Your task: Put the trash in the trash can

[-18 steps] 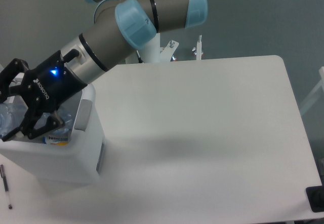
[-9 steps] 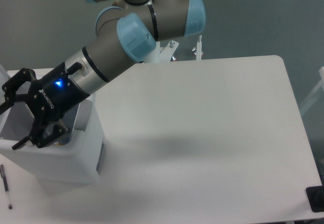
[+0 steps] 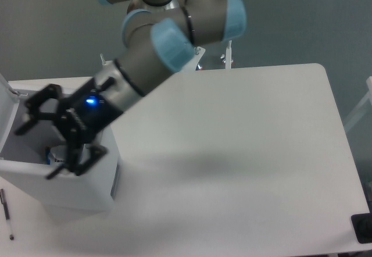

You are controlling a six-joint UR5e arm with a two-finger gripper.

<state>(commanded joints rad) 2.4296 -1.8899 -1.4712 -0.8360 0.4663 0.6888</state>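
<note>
Camera view from above: nearest, at the lower left edge, a thin pen (image 3: 6, 212) is seen lying on the white worktop (image 3: 244, 146). A small black object (image 3: 362, 228) is cut off at the lower right corner.

Just behind the pen, the white bin (image 3: 70, 190) is stood on the left part of the worktop, with a grey panel (image 3: 115, 178) on its right side and its lid (image 3: 7, 103) swung up at the left edge of the picture. Inside the open top, a blue-and-white item (image 3: 53, 154) is glimpsed low against the near wall; what it is cannot be told, as most of the interior is hidden or blurred.

The hand (image 3: 36, 150) is held over the bin's opening, motion-blurred, with its two black fingers (image 3: 36, 110) spread wide apart and nothing seen between them. A blue light is lit on its black body.

Farther back, the grey arm (image 3: 151, 65) with pale-blue joint caps is stretched from its base beyond the worktop's far edge. Small metal brackets (image 3: 228, 56) are seen there, with grey floor behind.
</note>
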